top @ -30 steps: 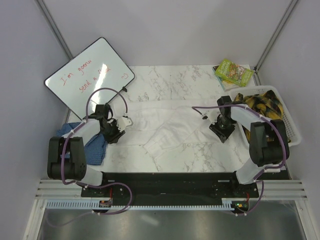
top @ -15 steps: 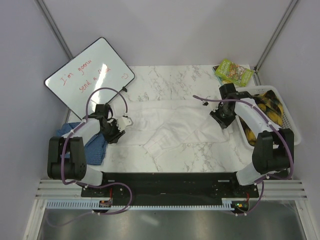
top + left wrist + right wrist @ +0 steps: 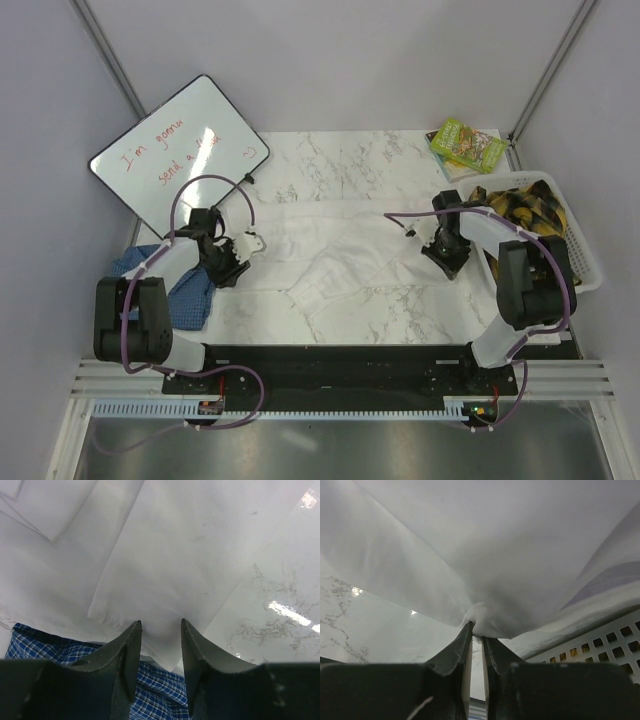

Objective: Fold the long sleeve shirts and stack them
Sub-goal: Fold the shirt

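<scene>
The white long sleeve shirt [image 3: 340, 245] lies spread across the marble table. The blue checked shirt [image 3: 185, 292] lies crumpled at the left, partly under the white shirt's left edge. My left gripper [image 3: 228, 268] sits at that left edge. In the left wrist view its jaws [image 3: 160, 625] stand apart with a corner of white cloth [image 3: 165, 555] between them and blue check [image 3: 160, 690] beneath. My right gripper [image 3: 447, 258] is at the shirt's right edge. In the right wrist view it [image 3: 477, 630] is shut, pinching a fold of white cloth [image 3: 510, 540] lifted off the table.
A white basket [image 3: 585, 268] with a yellow-and-black checked cloth [image 3: 525, 208] stands at the right, close to my right arm. A whiteboard [image 3: 180, 150] leans at the back left. A green book [image 3: 467, 143] lies at the back right.
My right gripper moved away toward the back with the cloth, then came back nearer. The left gripper has stayed in place.
</scene>
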